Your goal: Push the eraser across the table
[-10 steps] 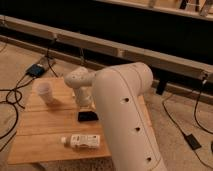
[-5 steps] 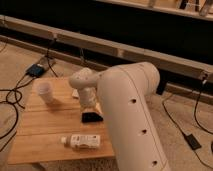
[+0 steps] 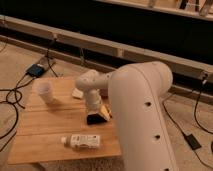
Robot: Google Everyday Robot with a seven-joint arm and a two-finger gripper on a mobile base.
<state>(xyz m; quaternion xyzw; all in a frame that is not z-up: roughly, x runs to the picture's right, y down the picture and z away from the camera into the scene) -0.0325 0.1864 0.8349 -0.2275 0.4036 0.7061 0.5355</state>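
The white arm (image 3: 142, 115) reaches over the wooden tabletop (image 3: 42, 127), its hand (image 3: 94, 107) low near the middle, the black gripper open at its tip. A pale cup (image 3: 45, 92) stands at the left, a beige block (image 3: 77, 93) lies just behind the hand, and a bottle (image 3: 82, 141) lies sideways near the front edge.

Translucent white plastic cup (image 3: 45, 92) stands upright at far left. Small pale beige rectangular block (image 3: 77, 93) sits right of it, behind-left of the gripper (image 3: 96, 115), which is low at mid-top. Clear plastic bottle w/ white label (image 3: 83, 141) lies on its side near the front edge, cap end left. On the beige carpet (image 3: 20, 55): 1 dark blue flat box (image 3: 36, 70) w/ black cables (image 3: 7, 102). 1 black adapter (image 3: 192, 141) lies at right.
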